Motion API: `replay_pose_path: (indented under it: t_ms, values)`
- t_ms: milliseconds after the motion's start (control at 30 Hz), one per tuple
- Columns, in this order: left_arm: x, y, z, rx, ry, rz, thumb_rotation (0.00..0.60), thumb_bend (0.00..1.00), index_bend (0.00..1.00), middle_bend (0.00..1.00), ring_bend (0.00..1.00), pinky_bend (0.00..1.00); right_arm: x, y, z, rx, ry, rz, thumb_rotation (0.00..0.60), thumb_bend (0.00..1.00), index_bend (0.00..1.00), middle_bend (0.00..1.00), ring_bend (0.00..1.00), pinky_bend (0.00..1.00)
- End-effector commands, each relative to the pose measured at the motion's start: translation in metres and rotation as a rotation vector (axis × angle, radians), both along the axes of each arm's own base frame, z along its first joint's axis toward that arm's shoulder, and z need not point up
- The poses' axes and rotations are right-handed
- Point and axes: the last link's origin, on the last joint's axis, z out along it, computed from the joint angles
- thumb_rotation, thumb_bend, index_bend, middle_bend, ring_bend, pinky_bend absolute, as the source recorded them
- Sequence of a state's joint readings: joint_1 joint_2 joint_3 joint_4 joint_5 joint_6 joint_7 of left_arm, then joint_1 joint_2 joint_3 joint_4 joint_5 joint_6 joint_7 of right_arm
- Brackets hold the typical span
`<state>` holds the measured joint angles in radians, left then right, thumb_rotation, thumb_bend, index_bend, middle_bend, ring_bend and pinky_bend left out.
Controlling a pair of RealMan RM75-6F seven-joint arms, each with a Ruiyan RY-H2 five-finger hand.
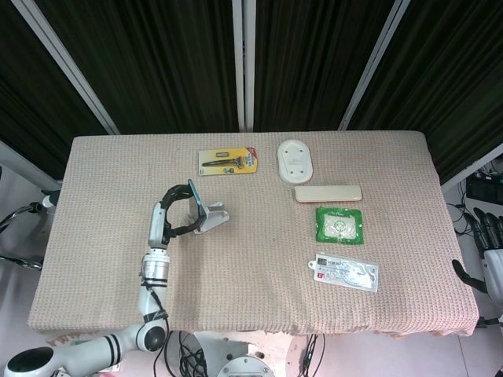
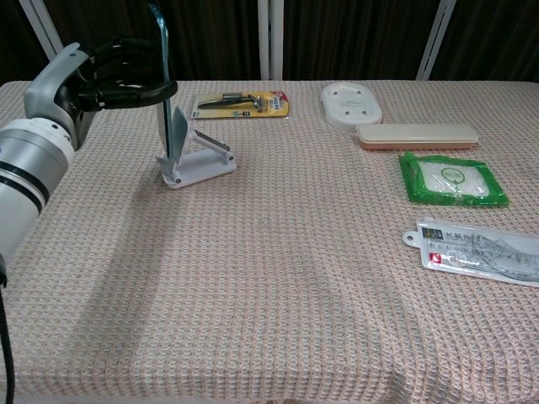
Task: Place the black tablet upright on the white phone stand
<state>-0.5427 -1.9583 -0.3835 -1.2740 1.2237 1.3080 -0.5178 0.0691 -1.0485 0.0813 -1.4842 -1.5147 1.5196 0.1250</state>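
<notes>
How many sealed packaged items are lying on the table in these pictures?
3. The yellow razor pack lies at the far edge, behind the white phone stand. The green packet lies on the right side. The clear packet lies just nearer than it. None seems hidden.

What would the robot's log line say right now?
left hand: holds black tablet upright | tablet: over white phone stand, seating unclear | right hand: off-table, idle

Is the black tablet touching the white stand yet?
Cannot tell. In the chest view the black tablet, held by the left hand, overlaps the white stand; neither view shows contact or gap plainly.
</notes>
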Motion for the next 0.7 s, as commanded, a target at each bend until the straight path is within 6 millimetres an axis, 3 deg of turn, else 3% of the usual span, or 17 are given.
replay_pose_path:
  t_ms: [33, 700]
  values:
    - [0.004, -0.001, -0.009, -0.005, -0.003, -0.024, 0.600, 0.22, 0.64, 0.70, 0.33, 0.25, 0.001, 0.000, 0.000, -0.002, 0.001, 0.000, 0.600, 0.21, 0.00, 0.00, 0.00, 0.00]
    - [-0.013, 0.007, -0.033, -0.010, 0.044, -0.006, 0.600, 0.29, 0.64, 0.70, 0.33, 0.25, -0.006, 0.006, 0.005, -0.009, 0.008, -0.039, 0.600, 0.21, 0.00, 0.00, 0.00, 0.00]
